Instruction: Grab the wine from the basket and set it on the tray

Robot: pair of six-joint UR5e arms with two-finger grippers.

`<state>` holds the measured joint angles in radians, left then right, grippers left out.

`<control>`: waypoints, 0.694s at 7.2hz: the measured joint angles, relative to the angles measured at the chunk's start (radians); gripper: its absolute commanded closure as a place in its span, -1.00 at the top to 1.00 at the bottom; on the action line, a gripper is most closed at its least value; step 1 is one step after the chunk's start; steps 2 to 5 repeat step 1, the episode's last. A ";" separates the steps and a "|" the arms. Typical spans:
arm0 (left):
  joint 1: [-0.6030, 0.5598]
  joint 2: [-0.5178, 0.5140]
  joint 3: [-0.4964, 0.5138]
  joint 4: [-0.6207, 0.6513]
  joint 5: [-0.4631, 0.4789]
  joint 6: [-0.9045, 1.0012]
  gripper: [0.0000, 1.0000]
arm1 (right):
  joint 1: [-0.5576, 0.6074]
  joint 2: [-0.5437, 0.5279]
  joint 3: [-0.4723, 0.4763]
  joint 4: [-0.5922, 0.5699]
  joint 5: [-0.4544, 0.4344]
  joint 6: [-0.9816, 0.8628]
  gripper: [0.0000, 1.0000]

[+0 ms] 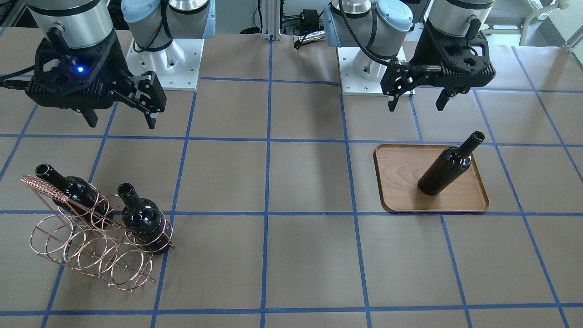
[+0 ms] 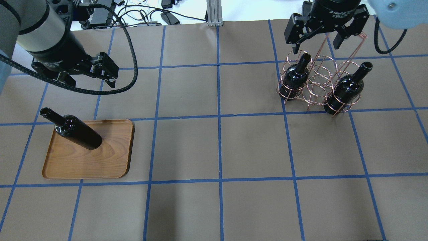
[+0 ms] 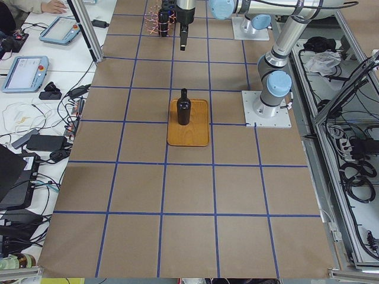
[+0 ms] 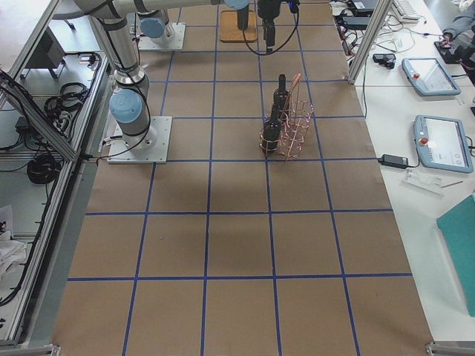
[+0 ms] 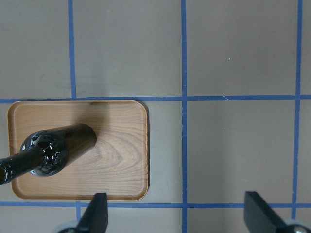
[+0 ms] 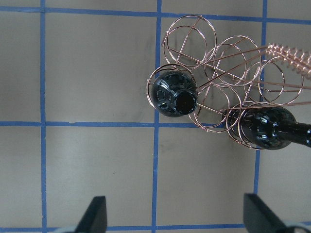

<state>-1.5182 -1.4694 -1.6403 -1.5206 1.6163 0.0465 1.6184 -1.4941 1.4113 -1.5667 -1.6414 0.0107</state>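
Two bottles of wine stand upright in the basket (image 2: pixel 317 76) at the far right of the desk (image 2: pixel 217 150), as we see it from overhead: the left-hand bottle (image 2: pixel 293 80) and the right-hand bottle (image 2: pixel 346 90), each with its neck rising through a wire ring. A third bottle (image 2: pixel 80 134) is already standing on the tray (image 2: pixel 110 167) at the near left.

The right gripper (image 2: pixel 316 47) hangs over the far side of the basket, jaws wide apart and holding nothing. The left gripper (image 2: pixel 89 80) hovers just beyond the tray, jaws likewise spread and empty. So the right arm is plainly the nearer one to the basket.

We judge the next pick turns on the left-hand bottle: its long axis is vertical, and it lies below the jaws and a little to the near side of them. The right wrist view shows what the overhead cannot (its mouth sits about midway between the two fingers sideways, though ahead of them), while the right-hand bottle falls off toward one finger. That view's wide sweep of desk suggests to us that the gripper is high above the necks.
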 measured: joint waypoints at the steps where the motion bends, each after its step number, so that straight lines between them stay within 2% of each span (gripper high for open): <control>1: -0.001 0.002 -0.001 -0.002 0.000 -0.001 1.00 | 0.000 0.000 0.000 0.000 0.000 0.000 1.00; 5: -0.001 0.002 -0.001 -0.002 0.000 -0.001 1.00 | 0.000 0.000 0.000 0.000 0.000 0.000 1.00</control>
